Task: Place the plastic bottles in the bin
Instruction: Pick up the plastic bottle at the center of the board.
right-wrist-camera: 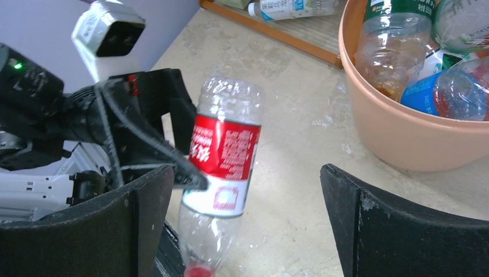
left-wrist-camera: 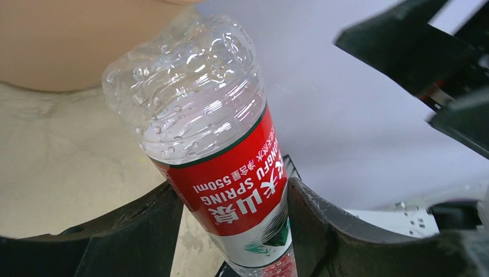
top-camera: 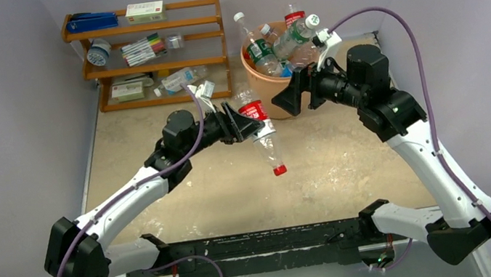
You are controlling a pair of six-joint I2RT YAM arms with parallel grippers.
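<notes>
Beige tabletop (top-camera: pixel 335 169): left gripper (top-camera: pixel 246 122) pinches a red-labelled bottle (top-camera: pixel 269 146) cap-down near the heaped bin (top-camera: pixel 266 90); right gripper (top-camera: pixel 291 95) gapes empty. Dropped there, it may roll off.

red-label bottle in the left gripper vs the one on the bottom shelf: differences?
The clear plastic bottle with the red label hangs cap-down in the left gripper; the clear bottle with the pale label lies on its side on the wooden shelf. The first's cap is red, the second's white. Both are outside the round orange bin.
</notes>
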